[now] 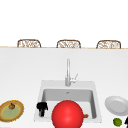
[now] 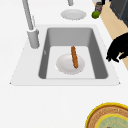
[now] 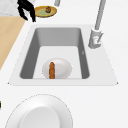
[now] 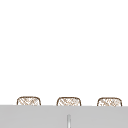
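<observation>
At nine o'clock in the front view we see a round yellow-rimmed woven plate (image 1: 11, 110) carrying a small brown fruit. Our left hand (image 1: 41, 108) hovers over the left rim of the grey rectangular sink (image 1: 40, 96), fingers curled downward, open and empty. At the basin's centre a brown sausage-shaped roll (image 2: 74, 57) lies on a white round dish (image 2: 63, 66). A large red ball (image 1: 67, 114) sits at six o'clock. Our right hand (image 1: 126, 121), state unclear, edges in by a green lime (image 1: 117, 122). We judge a descent could knock the rim.

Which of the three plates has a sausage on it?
The white plate inside the sink carries the sausage; the others sit on the counter.
</observation>
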Robot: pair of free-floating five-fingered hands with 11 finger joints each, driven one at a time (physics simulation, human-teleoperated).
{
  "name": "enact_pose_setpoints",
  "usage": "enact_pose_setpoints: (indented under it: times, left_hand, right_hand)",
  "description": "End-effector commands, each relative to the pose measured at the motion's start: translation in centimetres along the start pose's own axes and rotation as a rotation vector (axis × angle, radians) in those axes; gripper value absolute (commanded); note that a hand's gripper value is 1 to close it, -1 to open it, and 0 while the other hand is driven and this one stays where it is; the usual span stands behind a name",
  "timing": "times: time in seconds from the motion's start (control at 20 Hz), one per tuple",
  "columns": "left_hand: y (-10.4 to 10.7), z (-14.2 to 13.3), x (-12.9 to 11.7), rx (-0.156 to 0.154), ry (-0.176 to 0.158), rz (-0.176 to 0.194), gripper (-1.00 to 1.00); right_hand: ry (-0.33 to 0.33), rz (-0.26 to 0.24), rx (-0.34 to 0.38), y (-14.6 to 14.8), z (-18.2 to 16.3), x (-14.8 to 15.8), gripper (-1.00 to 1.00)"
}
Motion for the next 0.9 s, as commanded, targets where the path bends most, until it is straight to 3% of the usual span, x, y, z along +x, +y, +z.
enact_pose_setpoints:
  times: [0.0,0.4,0.55,0.85]
  left_hand:
    - [0.0,0.0,0.0,0.000,0.000,0.000,0.00]
    - [0.0,0.0,0.0,0.000,0.000,0.000,0.00]
    - [0.0,0.0,0.0,0.000,0.000,0.000,0.00]
    - [0.0,0.0,0.0,0.000,0.000,0.000,0.00]
  right_hand:
    - [-0.011,-0.001,-0.019,-0.3,0.3,-0.9,-1.00]
    - [-0.010,0.012,0.014,-3.2,3.9,-0.9,-1.00]
    - [0.020,0.042,0.020,-2.7,2.7,-1.1,-1.00]
    - [0.004,0.020,0.020,-3.1,1.8,-1.2,-1.00]
